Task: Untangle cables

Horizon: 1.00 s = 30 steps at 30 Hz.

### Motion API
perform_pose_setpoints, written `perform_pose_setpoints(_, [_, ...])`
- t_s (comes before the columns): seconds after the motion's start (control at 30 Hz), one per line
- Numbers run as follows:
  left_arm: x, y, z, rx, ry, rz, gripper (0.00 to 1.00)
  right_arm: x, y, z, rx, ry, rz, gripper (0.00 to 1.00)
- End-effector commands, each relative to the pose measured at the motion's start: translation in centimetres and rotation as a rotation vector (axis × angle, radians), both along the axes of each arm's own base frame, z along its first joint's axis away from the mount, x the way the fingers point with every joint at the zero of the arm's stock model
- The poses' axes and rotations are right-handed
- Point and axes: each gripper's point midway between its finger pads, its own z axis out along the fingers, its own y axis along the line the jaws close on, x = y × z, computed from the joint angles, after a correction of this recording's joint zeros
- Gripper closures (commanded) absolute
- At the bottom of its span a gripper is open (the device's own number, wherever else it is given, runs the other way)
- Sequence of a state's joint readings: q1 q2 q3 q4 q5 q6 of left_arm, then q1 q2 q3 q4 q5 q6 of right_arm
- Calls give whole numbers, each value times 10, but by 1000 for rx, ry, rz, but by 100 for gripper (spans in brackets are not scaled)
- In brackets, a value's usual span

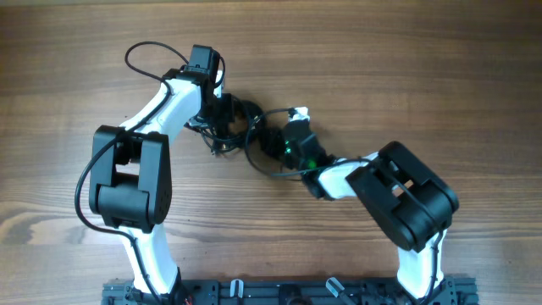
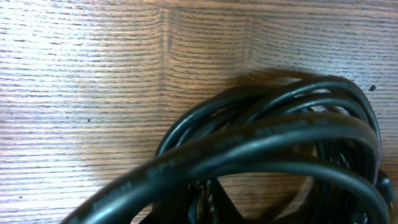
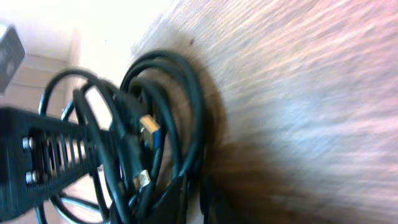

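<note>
On the brown wood-grain desk (image 1: 381, 68), one tangled bundle of black cables (image 1: 241, 127) lies near the middle. My left end effector (image 1: 222, 110) is closed at the bundle, and I cannot tell whether it holds a strand. My right end effector (image 1: 275, 140) sits against the bundle, and it is closed or nearly so. Two metal plugs (image 3: 149, 129) show.

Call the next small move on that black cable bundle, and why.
Probably draw the right gripper, once its grip is firm, slowly away from the left gripper: both sit at the coiled bundle of thin black cables, whose loops overlap tightly.
</note>
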State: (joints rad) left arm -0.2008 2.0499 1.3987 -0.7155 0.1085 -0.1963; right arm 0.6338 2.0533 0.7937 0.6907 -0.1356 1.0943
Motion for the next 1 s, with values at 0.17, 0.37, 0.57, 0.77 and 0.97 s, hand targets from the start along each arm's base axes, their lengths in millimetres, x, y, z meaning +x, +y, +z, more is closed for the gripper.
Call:
perform_pose_setpoints(0.17, [-9,-40,6,-239,42,-59,89,-2,-40,12,-73,238,154,67])
perform_pose_setpoints(0.37, [-14,-56,8,-279,51,-91,91,3,-62,45,-310,256,235,3])
perform_pose_setpoints(0.57, [-26,-86,10,-299,65,-162,91,6,-54,56,-290,218,286,1])
perform_pose_setpoints(0.77, [-29,-104,11,-303,45,-207,91,0,-57,51,-308,253,278,38])
perform_pose_setpoints(0.97, [-17,-92,7,-225,6,-157,95,5,-64,48,-349,246,245,67])
